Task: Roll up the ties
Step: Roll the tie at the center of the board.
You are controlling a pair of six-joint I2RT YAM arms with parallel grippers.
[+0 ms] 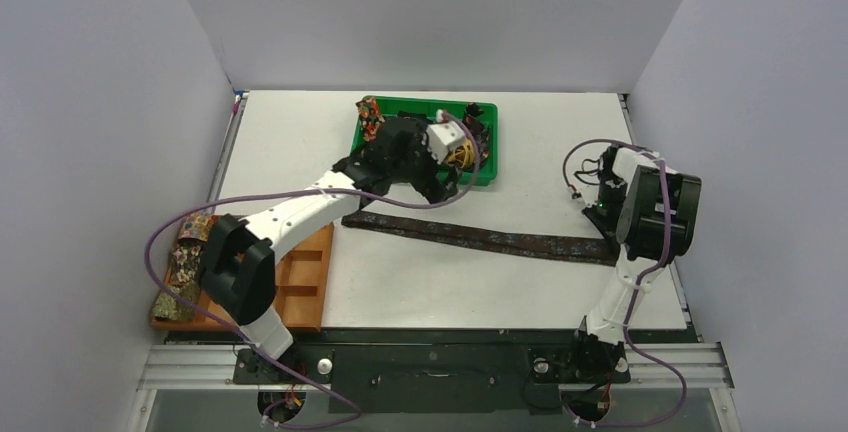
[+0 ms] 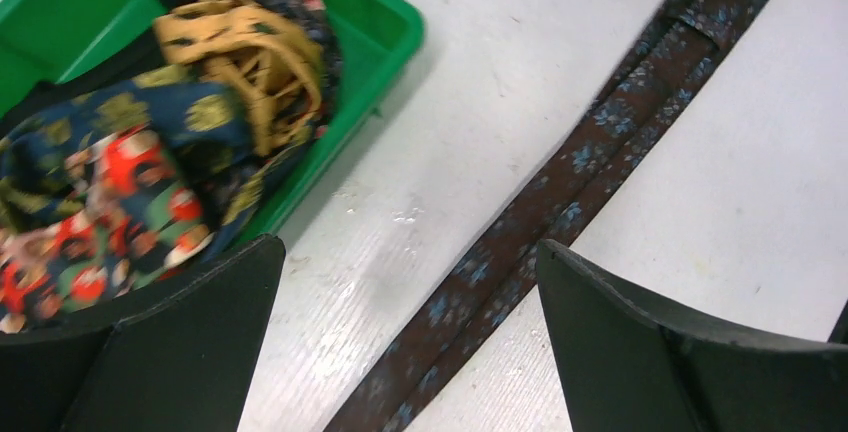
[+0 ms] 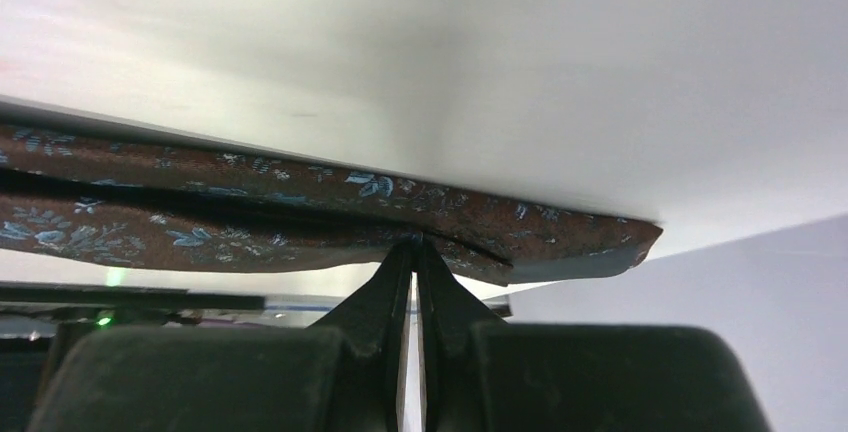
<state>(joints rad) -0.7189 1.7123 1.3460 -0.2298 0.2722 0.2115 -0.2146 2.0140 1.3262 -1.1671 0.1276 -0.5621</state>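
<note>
Tie [image 1: 480,235] lies flat on the bench [image 1: 400,292] from centre to 3 o'clock, right fingers [image 3: 392,292] pinching that end, left fingers [image 2: 190,342] wide by the bin, away from the other, which they likely must grip to start rolling.

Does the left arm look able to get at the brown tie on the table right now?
Probably yes: the left gripper is open near the tie, beside the bin, with nothing between. The right gripper pinches only its far end.
</note>
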